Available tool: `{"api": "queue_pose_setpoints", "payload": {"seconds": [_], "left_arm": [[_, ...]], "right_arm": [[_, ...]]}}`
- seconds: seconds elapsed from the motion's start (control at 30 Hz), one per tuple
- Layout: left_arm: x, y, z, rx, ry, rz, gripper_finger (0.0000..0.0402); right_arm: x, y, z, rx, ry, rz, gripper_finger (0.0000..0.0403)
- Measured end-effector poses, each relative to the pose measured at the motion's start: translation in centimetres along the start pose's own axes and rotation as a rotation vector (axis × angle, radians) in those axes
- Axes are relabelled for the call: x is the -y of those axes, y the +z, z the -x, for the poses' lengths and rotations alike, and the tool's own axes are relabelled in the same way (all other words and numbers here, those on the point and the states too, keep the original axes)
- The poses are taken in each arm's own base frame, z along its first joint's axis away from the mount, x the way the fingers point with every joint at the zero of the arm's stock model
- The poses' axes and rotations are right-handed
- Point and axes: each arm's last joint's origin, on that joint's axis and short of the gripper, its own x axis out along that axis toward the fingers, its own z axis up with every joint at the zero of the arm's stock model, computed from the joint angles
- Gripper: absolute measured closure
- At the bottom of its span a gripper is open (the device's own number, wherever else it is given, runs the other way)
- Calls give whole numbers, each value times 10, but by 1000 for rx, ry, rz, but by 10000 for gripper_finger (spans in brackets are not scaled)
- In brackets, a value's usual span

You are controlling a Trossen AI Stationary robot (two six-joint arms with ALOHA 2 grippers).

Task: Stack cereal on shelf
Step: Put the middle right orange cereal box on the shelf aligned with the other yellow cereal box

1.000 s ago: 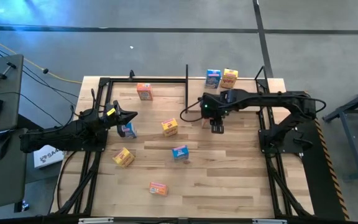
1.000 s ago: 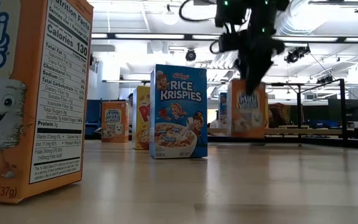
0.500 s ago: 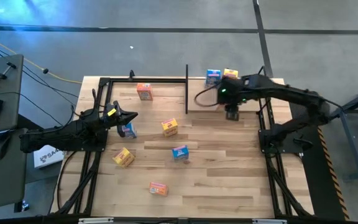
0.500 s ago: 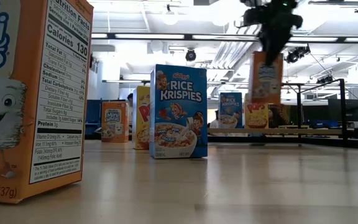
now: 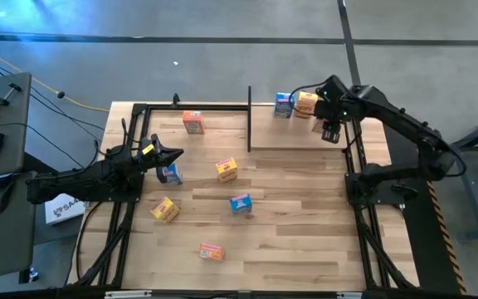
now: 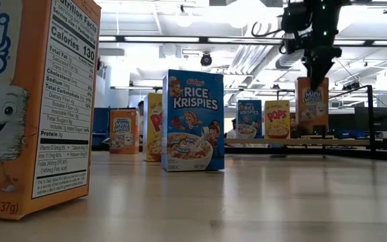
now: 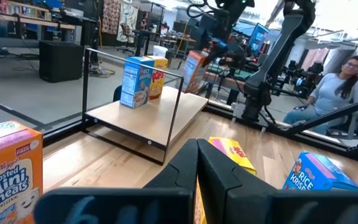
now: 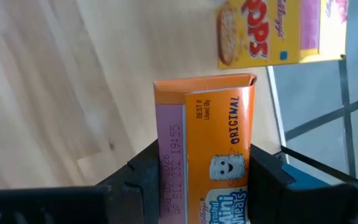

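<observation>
My right gripper (image 5: 330, 133) is shut on an orange cereal box (image 6: 312, 101) over the right part of the shelf (image 5: 264, 139), a small wood board with black posts. A blue box (image 5: 285, 105) and a yellow box (image 5: 306, 104) stand on the shelf's far side; the held box hangs just right of the yellow one (image 6: 277, 119). Several more boxes stand or lie on the table: orange (image 5: 192, 122), yellow (image 5: 227, 170), blue (image 5: 240, 203), yellow (image 5: 164, 209), pink-orange (image 5: 212, 251). My left gripper (image 5: 173, 155) waits shut at the left, above a blue box (image 5: 171, 174). My right gripper pinches the orange box between its two fingers (image 8: 140, 180), one on each of two opposite sides near its upper end (image 8: 211, 163). The fingers come from above, pointing down. The box hangs upright below them, its bottom edge (image 6: 312, 125) a little above the shelf board.
The shelf's black posts and rail (image 5: 249, 116) stand at the table's far side. A big orange box (image 6: 32, 101) and a Rice Krispies box (image 6: 193, 119) stand close to the low camera. Bare wood lies on the table's right half (image 5: 305, 216). A person (image 7: 340, 81) sits beyond the table.
My right gripper has carried the orange box from the table's middle toward the far right edge, rising a little, and now holds it beside the yellow box. The box stayed upright in the shut fingers. The left arm kept still.
</observation>
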Motion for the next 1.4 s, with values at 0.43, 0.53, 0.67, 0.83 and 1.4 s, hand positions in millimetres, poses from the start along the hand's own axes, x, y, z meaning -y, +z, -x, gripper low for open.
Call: {"api": "queue_pose_setpoints", "payload": {"seconds": [0.43,0.53,0.67,0.83,1.4], "left_arm": [[0,0,0,-4,1,0,401],[0,0,0,-4,1,0,401],[0,0,0,-3,1,0,401],[0,0,0,-2,1,0,401],[0,0,0,-2,0,0,401]], "right_arm": [[37,-8,-36,9,-15,-27,252],[42,-6,-46,-16,-8,-28,252],[43,-6,-52,-48,-8,-49,252],[44,-5,-53,-54,-26,-63,251],[47,-4,-53,-72,-104,-133,172]]}}
